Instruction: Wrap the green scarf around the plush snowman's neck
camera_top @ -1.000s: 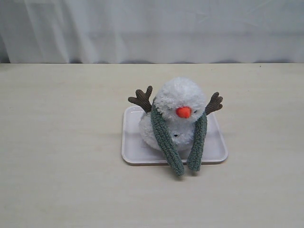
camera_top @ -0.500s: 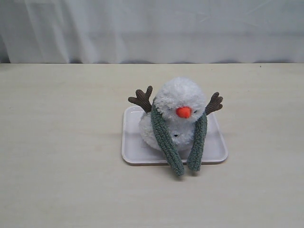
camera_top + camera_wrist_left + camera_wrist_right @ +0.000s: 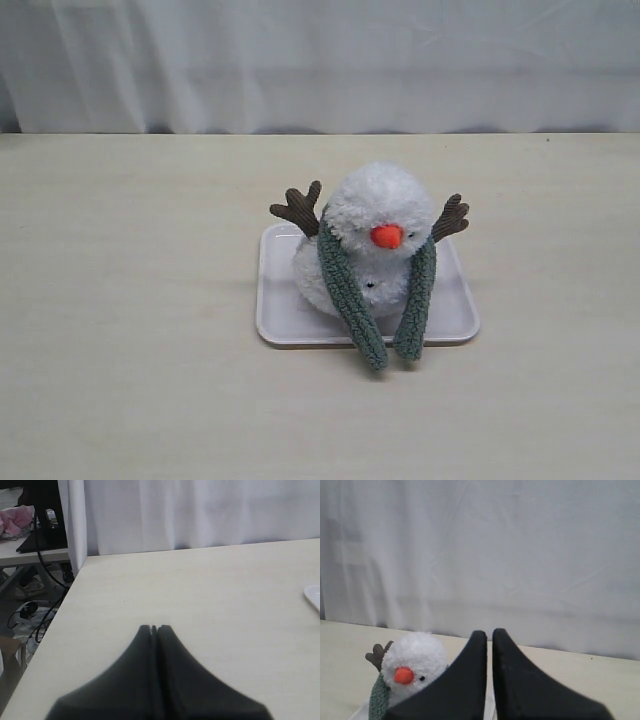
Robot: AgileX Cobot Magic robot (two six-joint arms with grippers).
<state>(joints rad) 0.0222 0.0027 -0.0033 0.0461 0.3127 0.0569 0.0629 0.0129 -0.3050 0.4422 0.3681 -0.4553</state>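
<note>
Right wrist view — fingers [image 3: 466,682] together, empty

Nothing has moved; plush snowman [image 3: 375,203] and green scarf [image 3: 348,290] sit unchanged.

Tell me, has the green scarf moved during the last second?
No. The green scarf stays put: both ends still hang over the front rim of the white tray.

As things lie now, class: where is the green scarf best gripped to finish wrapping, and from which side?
Probably near a tip of the green scarf, from the front: both ends hang down the plush snowman's chest and overhang the tray's front rim, clear of its body.
</note>
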